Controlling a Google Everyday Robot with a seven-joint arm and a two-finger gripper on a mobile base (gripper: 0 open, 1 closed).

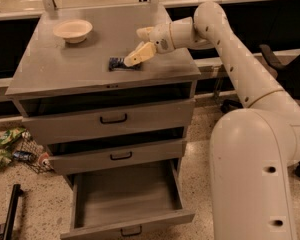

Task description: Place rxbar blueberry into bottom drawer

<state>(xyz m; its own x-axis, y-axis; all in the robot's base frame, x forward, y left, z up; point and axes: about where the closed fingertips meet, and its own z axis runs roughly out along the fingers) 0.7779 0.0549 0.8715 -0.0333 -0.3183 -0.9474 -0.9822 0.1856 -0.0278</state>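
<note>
Biggest thing in shot after the cabinet is the robot's white body point(250, 174), filling the lower right, w/ the arm point(230, 59) going up and bending left over the grey cabinet point(65, 74). The cabinet has 3 drawers. The bottom drawer point(135, 218) is pulled way out toward the camera, plain grey inside, nothing in it, black handle on the front edge. The middle drawer point(115, 156) and top drawer point(110, 121) each look out just a crack, w/ a dark gap above each front.

On the cabinet top, the cream bowl point(73, 30) sits at the back left, well apart from everything else. The gripper point(134, 47) is low over the right-centre of the top, pointing left. Its two fingers are spread apart, one up high and the other angled down. The lower fingertip is right at the middle of the rxbar blueberry point(117, 64), touching or just over it, can't tell which tbh. The bar itself lies flat on the cabinet top near the front edge, dark blue wrapper, not lifted, nowhere near the drawer yet.

Some crumpled wrappers point(7, 144) lie on the floor left of the cabinet, and a black chair point(285, 69) is behind the arm on the right.
</note>
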